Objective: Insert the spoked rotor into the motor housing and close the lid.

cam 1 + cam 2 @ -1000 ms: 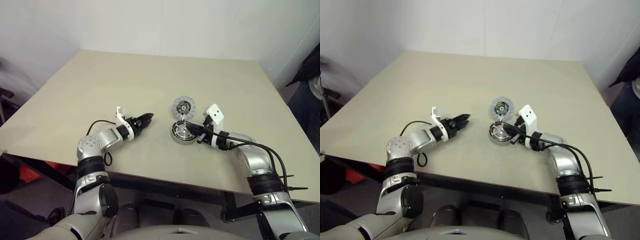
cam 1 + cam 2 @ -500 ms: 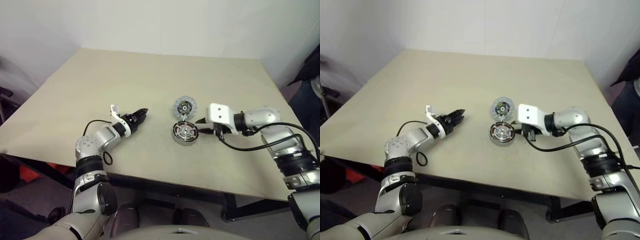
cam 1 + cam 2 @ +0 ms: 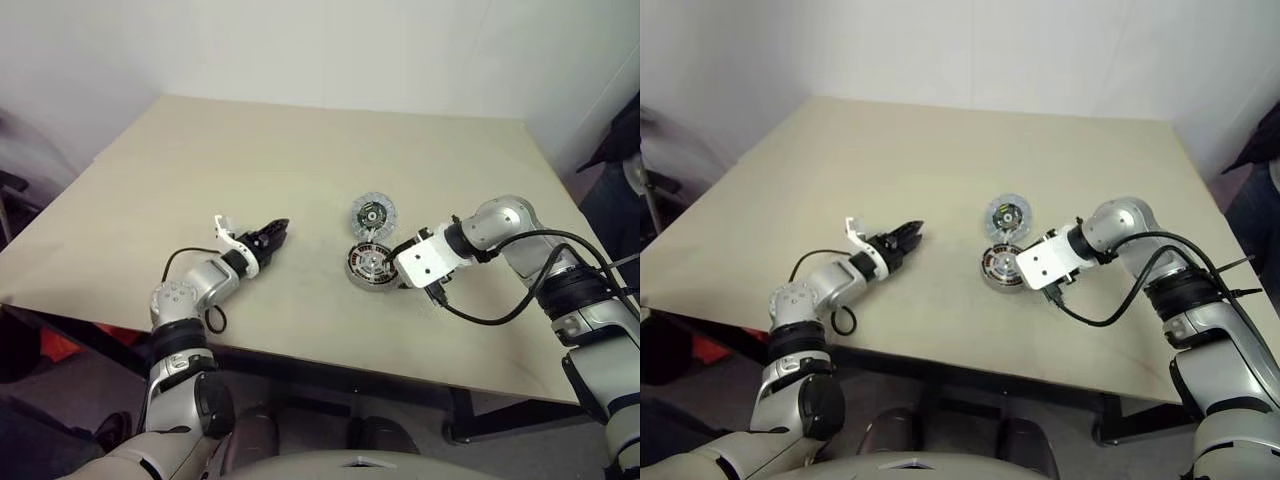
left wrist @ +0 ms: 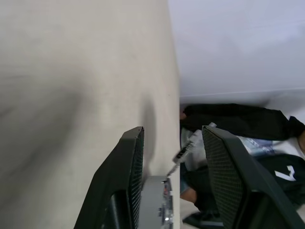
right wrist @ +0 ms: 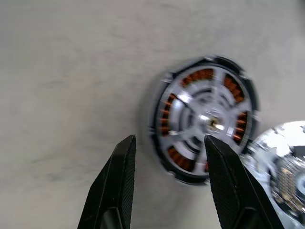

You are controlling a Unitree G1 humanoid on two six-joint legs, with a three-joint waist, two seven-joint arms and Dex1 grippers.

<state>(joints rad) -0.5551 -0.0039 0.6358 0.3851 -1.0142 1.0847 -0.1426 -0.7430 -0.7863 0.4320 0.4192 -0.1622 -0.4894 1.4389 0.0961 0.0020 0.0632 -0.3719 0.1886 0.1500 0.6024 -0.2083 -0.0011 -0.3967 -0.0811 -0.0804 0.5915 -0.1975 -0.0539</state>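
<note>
The motor housing lies flat near the table's middle. The spoked rotor sits in it, and copper windings show between its silvery spokes. The lid, a pale disc with a dark centre, lies flat just behind the housing, touching it or nearly so. My right gripper hangs over the housing's right edge, pointing down and left. It is open, with nothing between its fingers. My left gripper hovers low over the table, well left of the housing, open and empty.
The beige table stretches wide behind and to the left of the parts. A black cable loops from my right wrist over the table's front right. A person in dark clothes stands past the table's right edge.
My right gripper has opened and lifted off the housing's right side. Its wrist has rolled over and its elbow has swung up and out. My left gripper has drifted slightly left.
</note>
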